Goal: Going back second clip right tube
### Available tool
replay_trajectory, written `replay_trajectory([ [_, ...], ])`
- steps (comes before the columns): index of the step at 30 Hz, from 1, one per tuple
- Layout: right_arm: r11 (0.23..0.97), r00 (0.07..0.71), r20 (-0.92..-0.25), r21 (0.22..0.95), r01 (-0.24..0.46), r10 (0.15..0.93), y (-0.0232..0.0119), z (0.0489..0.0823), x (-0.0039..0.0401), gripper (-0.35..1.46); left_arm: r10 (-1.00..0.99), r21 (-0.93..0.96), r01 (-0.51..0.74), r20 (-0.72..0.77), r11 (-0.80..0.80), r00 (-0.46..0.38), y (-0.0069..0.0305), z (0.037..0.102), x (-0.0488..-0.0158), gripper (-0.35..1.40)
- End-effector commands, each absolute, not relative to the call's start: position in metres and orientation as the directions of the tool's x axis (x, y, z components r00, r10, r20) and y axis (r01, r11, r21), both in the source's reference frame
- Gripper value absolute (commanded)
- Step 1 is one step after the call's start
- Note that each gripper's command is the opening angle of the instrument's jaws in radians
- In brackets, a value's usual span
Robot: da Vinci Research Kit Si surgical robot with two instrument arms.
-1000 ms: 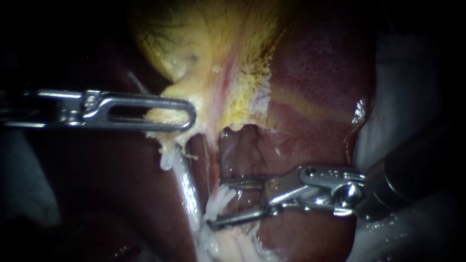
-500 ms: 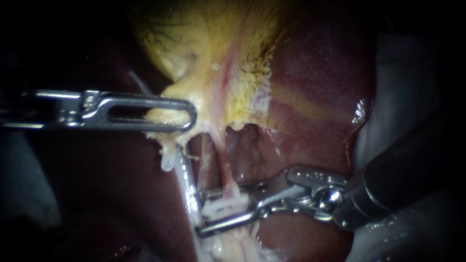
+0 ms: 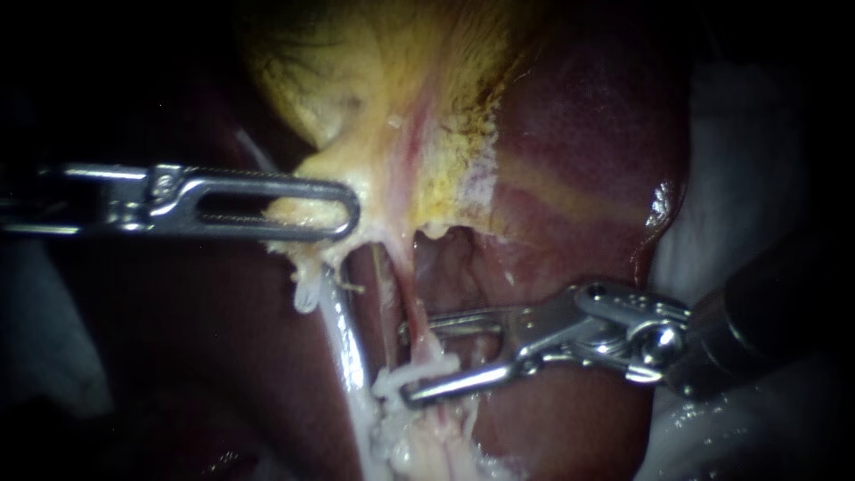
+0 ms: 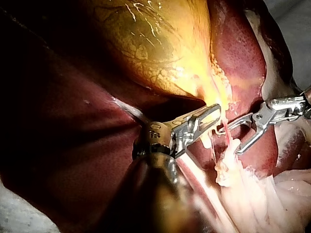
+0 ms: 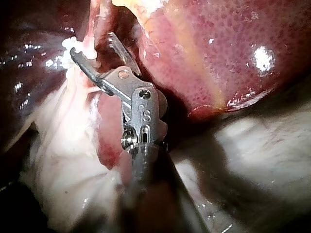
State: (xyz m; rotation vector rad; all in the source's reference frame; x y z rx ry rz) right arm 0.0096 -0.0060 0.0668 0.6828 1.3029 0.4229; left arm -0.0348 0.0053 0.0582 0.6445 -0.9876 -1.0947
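My left instrument [image 3: 349, 212] comes in from the left with its slotted jaws shut on the yellow lower edge of the gallbladder [image 3: 383, 98], holding it taut. My right instrument [image 3: 408, 362] reaches in from the lower right, jaws open. They straddle the thin reddish right tube [image 3: 411, 307], which runs down from the gallbladder's neck. A white plastic clip on the tube lies against the lower jaw. A whitish left tube [image 3: 346, 343] runs beside it. In the right wrist view the open jaws [image 5: 92, 46] bracket the pink tube [image 5: 91, 24]. The left wrist view shows both instruments [image 4: 209, 119] [image 4: 234, 138] near each other.
Dark red liver [image 3: 588, 134] fills the right and lower field, with a glistening edge. White cloth [image 3: 748, 187] lies beyond the liver at the far right. Pale stringy tissue [image 3: 427, 445] gathers below the right instrument's jaws.
The right instrument pushed left and down along the tube, then drew back right and slightly up. Its jaws stayed open. The left instrument has held still.
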Motion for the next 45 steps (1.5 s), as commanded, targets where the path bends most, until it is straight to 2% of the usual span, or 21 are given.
replay_trajectory([
  [1,0.755,0.229,-0.751,0.65,0.092,0.619,-0.0057,0.0666,0.0091,0.5,-0.935,0.834,0.424,0.331,0.353,0.128,0.0053,0.0583,-0.0349,-0.35],
  [8,0.847,0.217,-0.843,0.522,0.1,0.493,-0.003,0.064,0.0067,0.5,-0.935,0.834,0.424,0.331,0.354,0.129,0.0053,0.0584,-0.0348,-0.35],
  [13,0.874,0.21,-0.873,0.47,0.123,0.44,-0.0018,0.0618,0.005,0.5,-0.935,0.834,0.423,0.332,0.354,0.129,0.0053,0.0585,-0.0347,-0.35],
  [20,0.898,0.206,-0.897,0.421,0.127,0.392,-0.0009,0.0603,0.0041,0.5,-0.934,0.834,0.424,0.332,0.355,0.129,0.0053,0.0587,-0.0347,-0.35],
  [33,0.917,0.211,-0.909,0.387,0.101,0.36,0.0006,0.0592,0.0026,0.5,-0.933,0.831,0.426,0.337,0.359,0.129,0.0051,0.0596,-0.035,-0.35],
  [45,0.915,0.209,-0.909,0.388,0.11,0.36,0.0003,0.059,0.0022,0.5,-0.936,0.831,0.432,0.323,0.351,0.14,0.0053,0.0659,-0.0382,-0.35],
])
